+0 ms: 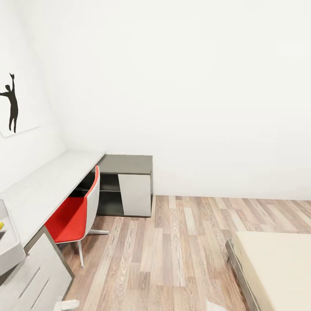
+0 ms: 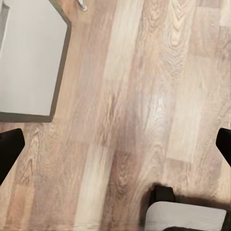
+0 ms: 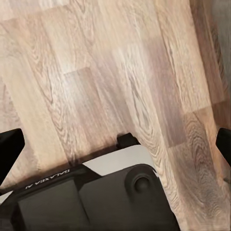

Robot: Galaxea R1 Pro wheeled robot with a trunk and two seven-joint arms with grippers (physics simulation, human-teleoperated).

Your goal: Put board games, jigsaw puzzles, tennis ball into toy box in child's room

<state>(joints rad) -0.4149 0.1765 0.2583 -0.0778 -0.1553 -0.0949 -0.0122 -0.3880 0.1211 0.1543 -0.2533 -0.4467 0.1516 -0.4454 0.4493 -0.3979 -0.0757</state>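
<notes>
The table [image 1: 47, 185] runs along the left wall, with its lower dark grey wing [image 1: 127, 164] in the corner. At the left edge of the head view the light grey toy box [image 1: 9, 248] stands on the table, cut off by the frame, with a small yellow scrap [image 1: 1, 225] showing inside it. A corner of the bed [image 1: 276, 268] with its cream mattress sits at the lower right. My left gripper [image 2: 115, 149] hangs open over the wood floor near a grey desk corner [image 2: 29, 62]. Above bare floor, my right gripper [image 3: 115, 147] is open too. Both hold nothing.
A red and white chair [image 1: 75, 211] stands tucked at the table, between the drawers [image 1: 34, 276] and the dark wing. Wood-plank floor [image 1: 172, 250] lies open between table and bed. A black silhouette picture [image 1: 12, 108] hangs on the left wall. My base [image 3: 96, 192] shows below the right gripper.
</notes>
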